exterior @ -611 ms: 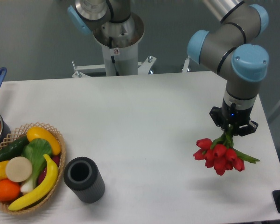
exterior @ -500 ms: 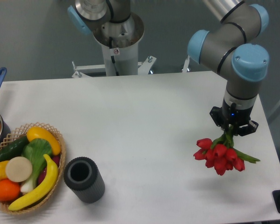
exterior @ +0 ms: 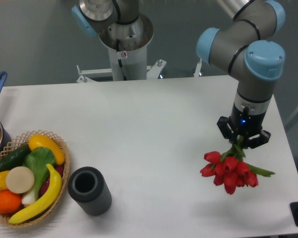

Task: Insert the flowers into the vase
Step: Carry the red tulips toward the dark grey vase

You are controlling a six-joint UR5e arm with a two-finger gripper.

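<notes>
1. Flowers [exterior: 229,170] are held by the stems in the hand [exterior: 241,140], which is closed on them at the right side of the surface [exterior: 154,129]; the red buds hang below the hand, clear of the surface, with a shadow beneath them.

2. Green leaves are seen sticking out to the right of the bunch, and the stems run up into the hand, so the long axis of the bunch is judged to be roughly upright, with the blooms pointing down and toward the camera.

3. The vase [exterior: 90,191] is found well apart from the hand, far to the left and nearer the front edge. It stands upright, and its round black mouth is turned up and toward the camera.

4. The coming move is judged to turn on that gap: the bunch has to be carried leftward and forward across the surface, and it is the stem end that must meet the mouth, while at present the blooms hang lowest.

5. A wicker basket [exterior: 53,140] of toy fruit and vegetables is seen just beside the vase on its left, so little room is left on that side.

6. No brand, label or writing can be read on anything; only a small sticker, too small to make out, is seen on the arm's base [exterior: 123,47].
</notes>
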